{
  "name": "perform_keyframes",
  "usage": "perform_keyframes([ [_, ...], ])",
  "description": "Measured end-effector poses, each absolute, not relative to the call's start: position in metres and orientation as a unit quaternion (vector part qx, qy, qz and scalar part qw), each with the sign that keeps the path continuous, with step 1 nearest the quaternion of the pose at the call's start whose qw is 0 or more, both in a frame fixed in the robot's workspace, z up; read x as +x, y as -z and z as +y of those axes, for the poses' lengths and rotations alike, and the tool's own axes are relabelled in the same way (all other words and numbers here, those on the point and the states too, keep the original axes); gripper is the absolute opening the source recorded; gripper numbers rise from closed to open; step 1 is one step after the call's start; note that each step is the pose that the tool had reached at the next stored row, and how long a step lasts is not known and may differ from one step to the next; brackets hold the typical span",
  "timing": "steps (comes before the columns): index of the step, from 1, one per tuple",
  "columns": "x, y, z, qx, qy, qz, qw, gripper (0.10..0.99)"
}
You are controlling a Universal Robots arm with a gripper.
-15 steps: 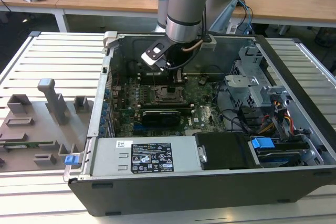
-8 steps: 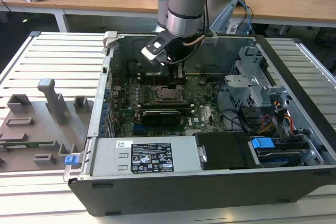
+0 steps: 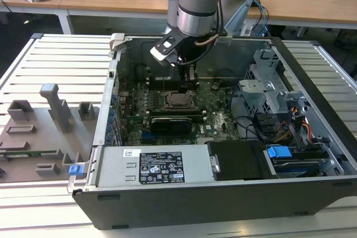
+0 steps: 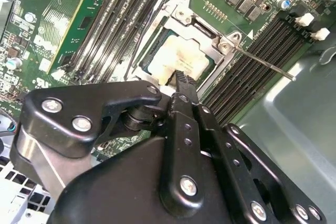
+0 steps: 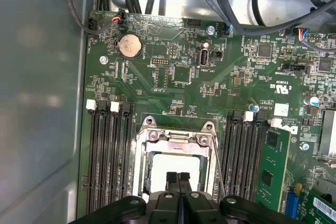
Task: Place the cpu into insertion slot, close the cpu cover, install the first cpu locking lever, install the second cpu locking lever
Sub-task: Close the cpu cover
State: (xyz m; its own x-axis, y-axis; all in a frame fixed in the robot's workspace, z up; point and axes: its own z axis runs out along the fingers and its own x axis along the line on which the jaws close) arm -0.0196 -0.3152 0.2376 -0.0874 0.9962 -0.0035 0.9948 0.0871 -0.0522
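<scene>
The cpu shows its pale metal top inside the insertion slot on the green board. The cpu cover lies flat over it as a silver frame around the chip. A thin locking lever sticks out from one socket corner; in the first wrist view a lever rod runs along the socket's side. My gripper is shut with nothing between its fingers, its tips just above the chip's edge. In the exterior view the gripper hangs over the socket.
Black memory slots flank the socket on both sides, and a green card stands beside one bank. Case walls, a drive cage, cables and the power supply surround the board. A grey fixture tray lies at the exterior view's left.
</scene>
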Motion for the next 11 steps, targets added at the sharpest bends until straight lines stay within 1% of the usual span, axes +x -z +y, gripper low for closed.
perform_keyframes([
  [11,-0.02,-0.264,-0.315,-0.675,-0.02,-0.737,0.016,0.106],
])
